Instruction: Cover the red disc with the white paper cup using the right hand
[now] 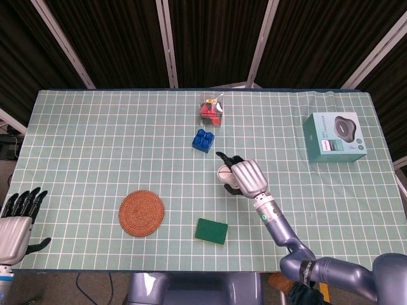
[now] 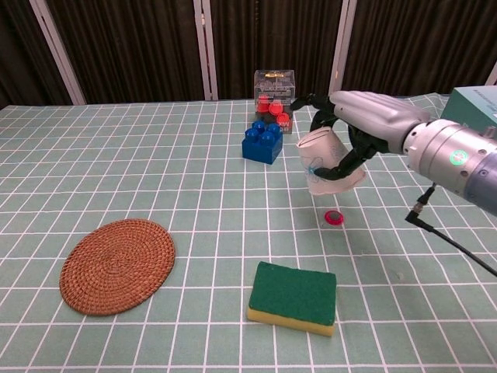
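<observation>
- The right hand (image 2: 359, 124) holds the white paper cup (image 2: 329, 162) in the air, fingers wrapped round its side, mouth tilted downward.
- In the chest view the red disc (image 2: 333, 217) lies on the table (image 2: 155, 179) just below the cup, uncovered, with a clear gap between them (in the head view the hand hides the disc).
- The left hand (image 1: 16, 221) sits at the near left corner of the table, fingers apart and holding nothing.
- A green sponge (image 2: 293, 296) lies near the disc, toward the robot.
- A round woven mat (image 2: 117, 265) sits well to the left.
- A blue block (image 2: 262, 141) and a clear box of red pieces (image 2: 274, 90) stand beyond the cup.
- A teal box (image 1: 334, 137) rests at the far right.
</observation>
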`<state>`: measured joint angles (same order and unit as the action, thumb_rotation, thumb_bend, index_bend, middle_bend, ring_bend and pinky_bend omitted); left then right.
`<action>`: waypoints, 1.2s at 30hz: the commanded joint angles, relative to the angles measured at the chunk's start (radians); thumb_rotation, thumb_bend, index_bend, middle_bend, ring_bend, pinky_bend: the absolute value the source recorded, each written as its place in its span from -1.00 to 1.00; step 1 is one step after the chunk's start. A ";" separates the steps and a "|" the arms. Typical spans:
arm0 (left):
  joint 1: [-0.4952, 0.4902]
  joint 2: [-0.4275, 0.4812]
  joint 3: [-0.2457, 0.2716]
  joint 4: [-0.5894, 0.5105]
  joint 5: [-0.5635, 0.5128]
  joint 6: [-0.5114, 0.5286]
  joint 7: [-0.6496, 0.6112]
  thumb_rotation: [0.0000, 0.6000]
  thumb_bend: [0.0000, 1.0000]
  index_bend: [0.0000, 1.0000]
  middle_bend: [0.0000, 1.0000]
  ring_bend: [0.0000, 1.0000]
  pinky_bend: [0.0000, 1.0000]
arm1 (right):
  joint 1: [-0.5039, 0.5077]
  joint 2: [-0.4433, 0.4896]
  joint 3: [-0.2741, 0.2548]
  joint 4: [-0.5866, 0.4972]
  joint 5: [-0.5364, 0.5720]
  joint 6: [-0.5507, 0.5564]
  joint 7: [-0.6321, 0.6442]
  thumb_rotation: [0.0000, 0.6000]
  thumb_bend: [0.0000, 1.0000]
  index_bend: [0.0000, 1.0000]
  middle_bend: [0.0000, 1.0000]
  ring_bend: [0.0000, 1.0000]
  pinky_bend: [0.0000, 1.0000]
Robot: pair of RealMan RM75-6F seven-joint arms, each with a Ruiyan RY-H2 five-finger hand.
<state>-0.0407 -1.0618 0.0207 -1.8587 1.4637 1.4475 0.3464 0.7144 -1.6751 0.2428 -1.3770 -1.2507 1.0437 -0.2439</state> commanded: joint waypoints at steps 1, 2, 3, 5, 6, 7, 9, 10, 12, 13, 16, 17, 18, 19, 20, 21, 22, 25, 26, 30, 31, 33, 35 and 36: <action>-0.001 0.000 -0.001 0.000 -0.003 -0.001 0.000 1.00 -1.00 -1.00 -1.00 -1.00 -1.00 | 0.013 -0.032 0.014 0.017 0.029 -0.019 0.014 1.00 -0.56 -0.76 -0.15 -0.40 0.27; -0.001 0.000 -0.001 0.000 -0.005 -0.002 0.000 1.00 -1.00 -1.00 -1.00 -1.00 -1.00 | 0.015 -0.039 0.014 0.022 0.033 -0.021 0.014 1.00 -0.55 -0.76 -0.15 -0.40 0.27; -0.001 0.000 -0.002 0.001 -0.007 -0.002 0.000 1.00 -1.00 -1.00 -1.00 -1.00 -1.00 | 0.018 -0.052 0.011 0.036 0.035 -0.023 0.012 1.00 -0.55 -0.76 -0.15 -0.41 0.27; -0.002 0.000 -0.003 0.002 -0.010 -0.003 0.000 1.00 -1.00 -1.00 -1.00 -1.00 -1.00 | 0.022 -0.074 0.007 0.063 0.033 -0.019 0.009 1.00 -0.55 -0.76 -0.15 -0.42 0.27; -0.002 0.000 -0.003 0.003 -0.011 -0.004 0.000 1.00 -1.00 -1.00 -1.00 -1.00 -1.00 | 0.024 -0.084 0.004 0.076 0.030 -0.018 0.009 1.00 -0.55 -0.76 -0.15 -0.42 0.27; -0.003 0.000 -0.002 0.003 -0.012 -0.005 0.000 1.00 -1.00 -1.00 -1.00 -1.00 -1.00 | 0.024 -0.090 0.001 0.086 0.027 -0.016 0.009 1.00 -0.56 -0.76 -0.15 -0.43 0.27; -0.003 0.000 -0.003 0.003 -0.013 -0.005 0.000 1.00 -1.00 -1.00 -1.00 -1.00 -1.00 | 0.024 -0.103 -0.004 0.105 0.027 -0.016 0.014 1.00 -0.56 -0.76 -0.15 -0.43 0.27; -0.003 0.000 -0.003 0.003 -0.015 -0.006 0.000 1.00 -1.00 -1.00 -1.00 -1.00 -1.00 | 0.023 -0.108 -0.007 0.116 0.024 -0.016 0.017 1.00 -0.55 -0.76 -0.15 -0.43 0.27; -0.004 0.000 -0.003 0.003 -0.016 -0.007 0.000 1.00 -1.00 -1.00 -1.00 -1.00 -1.00 | 0.023 -0.113 -0.014 0.133 0.018 -0.016 0.019 1.00 -0.55 -0.76 -0.15 -0.43 0.27; -0.004 0.000 -0.003 0.003 -0.017 -0.007 0.000 1.00 -1.00 -1.00 -1.00 -1.00 -1.00 | 0.022 -0.116 -0.016 0.140 0.016 -0.016 0.023 1.00 -0.55 -0.76 -0.15 -0.43 0.26; -0.005 0.000 -0.002 0.002 -0.017 -0.008 0.001 1.00 -1.00 -1.00 -1.00 -1.00 -1.00 | 0.020 -0.118 -0.018 0.152 0.013 -0.016 0.033 1.00 -0.55 -0.76 -0.15 -0.44 0.25; -0.005 0.000 -0.001 0.002 -0.017 -0.008 0.001 1.00 -1.00 -1.00 -1.00 -1.00 -1.00 | 0.019 -0.117 -0.019 0.154 0.012 -0.017 0.034 1.00 -0.55 -0.76 -0.15 -0.47 0.23; -0.005 0.000 -0.001 0.001 -0.017 -0.009 0.001 1.00 -1.00 -1.00 -1.00 -1.00 -1.00 | 0.018 -0.116 -0.021 0.156 0.012 -0.018 0.036 1.00 -0.56 -0.76 -0.17 -0.49 0.19; -0.005 0.001 -0.001 0.000 -0.017 -0.009 0.002 1.00 -1.00 -1.00 -1.00 -1.00 -1.00 | 0.016 -0.113 -0.024 0.156 0.011 -0.021 0.039 1.00 -0.57 -0.77 -0.21 -0.55 0.10; -0.005 0.001 0.000 -0.001 -0.017 -0.010 0.002 1.00 -1.00 -1.00 -1.00 -1.00 -1.00 | 0.015 -0.109 -0.027 0.155 0.011 -0.025 0.042 1.00 -0.59 -0.79 -0.27 -0.63 -0.06; -0.005 0.001 0.000 -0.001 -0.016 -0.009 0.003 1.00 -1.00 -1.00 -1.00 -1.00 -1.00 | 0.013 -0.104 -0.031 0.151 0.013 -0.033 0.045 1.00 -0.61 -0.81 -0.33 -0.68 -0.20; -0.005 0.002 0.001 -0.001 -0.016 -0.009 0.003 1.00 -1.00 -1.00 -1.00 -1.00 -1.00 | 0.011 -0.096 -0.035 0.144 0.018 -0.044 0.045 1.00 -0.65 -0.85 -0.41 -0.77 -0.43; -0.005 0.002 0.001 -0.002 -0.016 -0.007 0.002 1.00 -1.00 -1.00 -1.00 -1.00 -1.00 | 0.003 -0.070 -0.047 0.112 0.024 -0.060 0.036 1.00 -0.72 -0.94 -0.61 -0.97 -0.80; -0.005 0.002 0.001 -0.002 -0.017 -0.008 0.002 1.00 -1.00 -1.00 -1.00 -1.00 -1.00 | 0.000 -0.060 -0.051 0.098 0.029 -0.066 0.032 1.00 -0.72 -0.97 -0.67 -0.99 -0.85; -0.006 0.003 0.003 -0.005 -0.014 -0.010 0.003 1.00 -1.00 -1.00 -1.00 -1.00 -1.00 | -0.014 -0.027 -0.067 0.048 0.028 -0.061 0.007 1.00 -0.75 -1.00 -0.83 -1.00 -0.99; -0.006 0.003 0.004 -0.006 -0.012 -0.009 0.002 1.00 -1.00 -1.00 -1.00 -1.00 -1.00 | -0.017 -0.020 -0.070 0.037 0.028 -0.059 0.003 1.00 -0.75 -1.00 -0.86 -1.00 -1.00; -0.004 0.006 0.006 -0.008 -0.006 -0.004 -0.001 1.00 -1.00 -1.00 -1.00 -1.00 -1.00 | -0.025 -0.004 -0.075 0.014 0.029 -0.054 -0.002 1.00 -0.75 -1.00 -0.90 -1.00 -1.00; -0.002 0.009 0.008 -0.011 0.000 0.000 -0.006 1.00 -1.00 -1.00 -1.00 -1.00 -1.00 | -0.035 0.018 -0.081 -0.018 0.031 -0.050 -0.008 1.00 -0.76 -1.00 -0.94 -1.00 -1.00; -0.001 0.010 0.009 -0.012 0.003 0.001 -0.008 1.00 -1.00 -1.00 -1.00 -1.00 -1.00 | -0.040 0.027 -0.084 -0.032 0.029 -0.046 -0.009 1.00 -0.76 -1.00 -0.96 -1.00 -1.00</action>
<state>-0.0425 -1.0527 0.0290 -1.8695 1.4656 1.4478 0.3397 0.6846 -1.6647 0.1658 -1.3881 -1.2215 0.9914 -0.2470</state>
